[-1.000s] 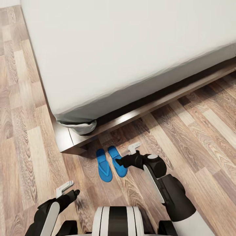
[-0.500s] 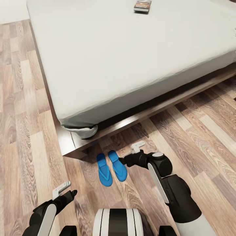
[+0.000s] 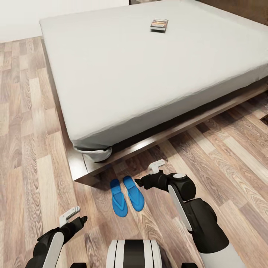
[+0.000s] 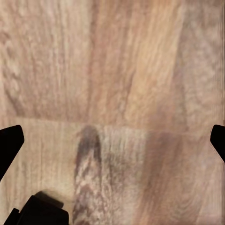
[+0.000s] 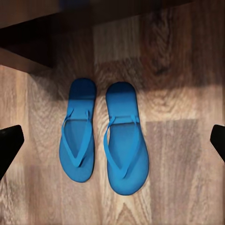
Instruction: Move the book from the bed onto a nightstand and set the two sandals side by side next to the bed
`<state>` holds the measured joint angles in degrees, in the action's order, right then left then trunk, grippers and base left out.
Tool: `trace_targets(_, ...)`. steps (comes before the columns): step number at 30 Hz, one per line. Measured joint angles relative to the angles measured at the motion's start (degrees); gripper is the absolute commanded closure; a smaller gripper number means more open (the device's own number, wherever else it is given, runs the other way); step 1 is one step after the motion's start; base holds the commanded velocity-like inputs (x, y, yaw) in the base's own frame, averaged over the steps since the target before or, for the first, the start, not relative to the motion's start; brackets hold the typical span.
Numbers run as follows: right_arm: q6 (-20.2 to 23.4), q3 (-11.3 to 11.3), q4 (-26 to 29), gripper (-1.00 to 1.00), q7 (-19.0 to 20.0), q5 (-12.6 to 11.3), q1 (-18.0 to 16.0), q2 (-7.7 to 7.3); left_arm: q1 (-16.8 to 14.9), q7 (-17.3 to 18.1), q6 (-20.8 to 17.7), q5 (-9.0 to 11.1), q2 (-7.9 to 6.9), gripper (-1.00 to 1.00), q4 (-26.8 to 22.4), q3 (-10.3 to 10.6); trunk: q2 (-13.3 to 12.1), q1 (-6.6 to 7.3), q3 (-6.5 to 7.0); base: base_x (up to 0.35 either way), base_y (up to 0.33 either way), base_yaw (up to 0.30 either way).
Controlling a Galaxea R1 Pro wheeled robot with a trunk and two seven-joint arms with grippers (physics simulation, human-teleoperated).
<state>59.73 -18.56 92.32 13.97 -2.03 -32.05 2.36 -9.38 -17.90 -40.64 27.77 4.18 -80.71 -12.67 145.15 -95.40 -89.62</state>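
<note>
- Head view, nearest: the left gripper (image 3: 76, 216) hangs low over the wooden floor (image 3: 22, 156), nothing between its fingers. In the left wrist view its dark fingertips (image 4: 10, 143) stand spread at the picture's edges, bare planks between them.
- Right gripper (image 3: 143, 178) sits just beside the sandals (image 3: 126, 192), apart from them. In the right wrist view its fingertips (image 5: 9, 140) are likewise spread wide, holding nothing, with both sandals (image 5: 105, 136) on the floor between them.
- Sandals: two bright blue flip-flops, flat on the floor, side by side, nearly parallel, straps up, a narrow gap between them. They lie just off the corner of the bed frame (image 3: 83, 169), near it but not touching.
- Bed (image 3: 149, 78): white mattress on a dark wooden frame; a bunched fold of sheet hangs at the near corner.
- Book (image 3: 159, 25): lies flat on the mattress toward the far end, well apart from both grippers.
- Farthest: a dark wooden headboard (image 3: 238, 5) at the top right and a pale wall (image 3: 56, 7) behind.
</note>
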Motion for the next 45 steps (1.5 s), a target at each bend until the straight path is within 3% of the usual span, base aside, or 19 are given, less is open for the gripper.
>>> trace_targets(15, 0.0, 0.2, 0.0, -1.0, 0.0, 0.0, 0.1, 0.0, 0.0, 0.1, 0.1, 0.1, 0.0, -1.0, 0.0, 0.0, -0.2, 0.39, 3.32, 0.0, 0.0, 0.0)
trace_targets(26, 0.0, 2.0, 0.0, -1.0, 0.0, 0.0, 0.2, 0.0, 0.0, 0.1, 0.2, 0.2, 0.0, -1.0, -0.2, 0.1, -0.3, 0.67, 5.76, 0.0, 0.0, 0.0)
trace_targets(45, 0.0, 2.2, 0.1, -1.0, 0.0, 0.0, 0.2, 0.0, 0.0, -0.2, 0.2, -0.1, 0.0, -1.0, 0.1, 0.0, -0.6, 1.16, 9.98, 0.0, 0.0, 0.0)
